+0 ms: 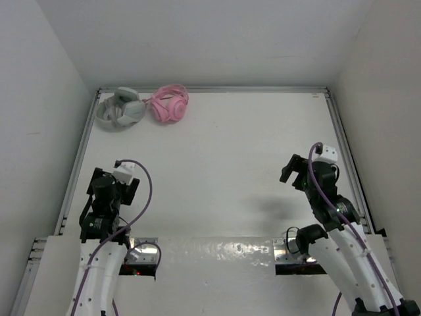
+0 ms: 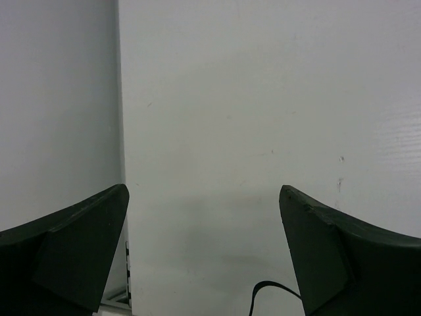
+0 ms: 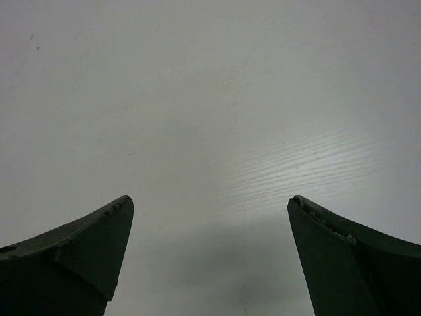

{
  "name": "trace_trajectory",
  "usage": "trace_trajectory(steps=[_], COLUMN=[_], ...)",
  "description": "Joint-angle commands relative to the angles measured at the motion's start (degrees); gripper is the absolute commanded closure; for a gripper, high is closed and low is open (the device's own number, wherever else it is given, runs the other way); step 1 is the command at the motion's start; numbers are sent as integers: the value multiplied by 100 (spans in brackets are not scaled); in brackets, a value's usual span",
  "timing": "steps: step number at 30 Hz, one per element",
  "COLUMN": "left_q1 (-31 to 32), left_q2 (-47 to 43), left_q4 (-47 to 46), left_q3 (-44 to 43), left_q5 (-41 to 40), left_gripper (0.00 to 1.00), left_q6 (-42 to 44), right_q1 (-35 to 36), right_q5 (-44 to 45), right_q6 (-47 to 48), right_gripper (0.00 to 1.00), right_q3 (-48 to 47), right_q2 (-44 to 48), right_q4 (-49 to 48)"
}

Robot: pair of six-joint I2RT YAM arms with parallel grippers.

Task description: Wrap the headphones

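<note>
You have in front of you a white table (image 1: 217, 164) with a metal rail (image 1: 77, 158) on its edges and white walls around it. Your left arm (image 1: 105, 217) stands at the near left. Your right arm (image 1: 335, 217) stands at the near right and reaches a little farther over the table. A purple cable (image 1: 146, 191) loops along each arm.

The left gripper (image 2: 204, 197) has its two dark fingers (image 2: 79, 243) wide apart, and between them you see only bare table and the left rail. The right gripper (image 3: 210, 201) is also spread wide, with nothing between its fingers (image 3: 348, 257) except the white surface.

The headphones (image 1: 170, 105), the pink ones, lie at the far edge of the table, left of the middle, well apart from both grippers. Just beside them on the left, touching or almost touching, lie grey-white headphones (image 1: 120, 109). The thin pink cable is too small to make out.

A thin black wire (image 2: 270, 286) shows at the bottom of the left wrist view.
</note>
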State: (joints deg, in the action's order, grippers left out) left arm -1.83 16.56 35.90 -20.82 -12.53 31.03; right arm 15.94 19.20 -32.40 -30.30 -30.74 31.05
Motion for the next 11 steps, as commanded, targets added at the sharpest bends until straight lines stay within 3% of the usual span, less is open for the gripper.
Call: trace_trajectory(steps=[1, 6, 11], left_q1=[-19, -55, -37], left_q2=[102, -354, -566], left_q4=[-101, -74, -145], left_q3=[-98, -1, 87], left_q5=[-162, 181, 15], left_gripper=[5, 5, 4], left_q6=[-123, 167, 53], right_q1=[23, 23, 23], right_q5=[672, 769, 638], right_q6=[-819, -1391, -1454], right_gripper=[1, 1, 1], right_q3=[-98, -142, -239], right_q2=[165, 472, 666], right_q4=[243, 718, 1035])
